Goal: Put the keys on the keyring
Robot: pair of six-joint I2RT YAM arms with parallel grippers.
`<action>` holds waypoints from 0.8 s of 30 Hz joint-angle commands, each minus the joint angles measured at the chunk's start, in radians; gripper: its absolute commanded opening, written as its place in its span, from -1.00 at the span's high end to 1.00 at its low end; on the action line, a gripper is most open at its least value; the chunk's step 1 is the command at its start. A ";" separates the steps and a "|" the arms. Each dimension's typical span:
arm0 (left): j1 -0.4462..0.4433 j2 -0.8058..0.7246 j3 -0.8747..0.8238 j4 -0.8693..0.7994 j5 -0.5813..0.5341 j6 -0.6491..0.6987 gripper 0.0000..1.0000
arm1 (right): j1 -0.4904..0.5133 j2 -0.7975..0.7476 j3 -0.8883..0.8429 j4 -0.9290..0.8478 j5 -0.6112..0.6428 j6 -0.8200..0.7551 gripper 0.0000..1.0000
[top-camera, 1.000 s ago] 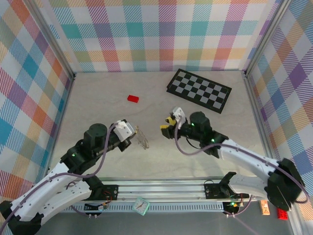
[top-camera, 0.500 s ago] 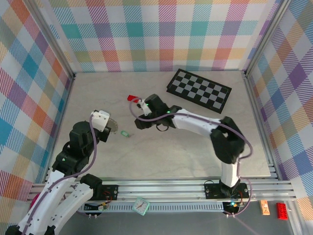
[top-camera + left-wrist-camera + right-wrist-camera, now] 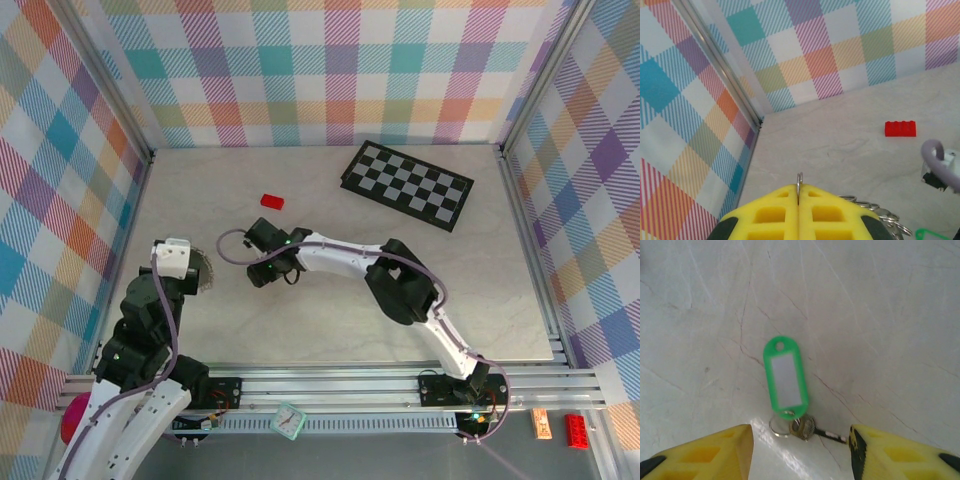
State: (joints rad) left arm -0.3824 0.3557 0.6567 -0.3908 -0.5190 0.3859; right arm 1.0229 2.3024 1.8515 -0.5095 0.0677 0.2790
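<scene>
Left hand (image 3: 799, 196): yellow pocketed pads (image 3: 770, 215) clamped on thin beaded metal keyring (image 3: 880, 212). Right hand (image 3: 800, 436): half open over key (image 3: 785, 377) with green oval plastic tag, laid flat on veined desk (image 3: 880, 315).

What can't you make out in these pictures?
Left wrist view: keyring mostly hidden under the shut left gripper, the rest cut off by the bottom edge.
Right wrist view: green key, its metal blade small and blurred.
Top view: the green key, covered by the right gripper.
</scene>
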 commanded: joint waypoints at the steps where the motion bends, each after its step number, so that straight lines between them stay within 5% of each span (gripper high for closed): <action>1: 0.009 -0.028 -0.003 0.021 -0.038 0.010 1.00 | 0.021 0.060 0.095 -0.109 0.105 0.034 -0.04; 13: 0.010 -0.043 0.009 -0.015 0.011 0.017 1.00 | 0.055 0.092 0.137 -0.189 0.187 0.074 0.45; 24: 0.010 0.088 0.045 -0.060 0.243 0.052 1.00 | 0.028 -0.218 -0.275 -0.157 0.292 0.118 0.94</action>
State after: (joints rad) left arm -0.3824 0.4274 0.6598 -0.4656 -0.3634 0.4175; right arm 1.0637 2.1757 1.6619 -0.6559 0.3267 0.3664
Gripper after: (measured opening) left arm 0.046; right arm 0.049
